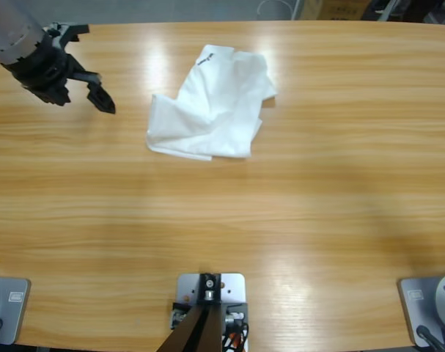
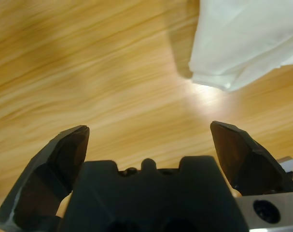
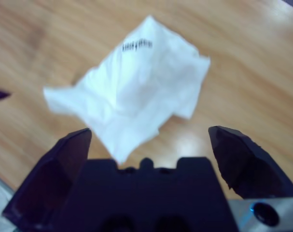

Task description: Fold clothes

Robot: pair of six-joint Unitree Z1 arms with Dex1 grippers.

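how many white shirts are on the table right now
1. A single crumpled white T-shirt lies on the wooden table, toward its far middle, right of the open left gripper. Nothing visible suggests another beneath it.

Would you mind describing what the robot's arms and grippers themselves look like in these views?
In the high view, one arm shows a silver-grey cylindrical segment ending in a black gripper body. The left gripper and right gripper look alike: two black, wedge-shaped jaws tapering to blunt tips, rising from a black blocky body, with a silver plate at the lower right corner.

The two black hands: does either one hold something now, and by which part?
Nothing is held: left hand and right hand are open, apart from the crumpled white fabric T-shirt.
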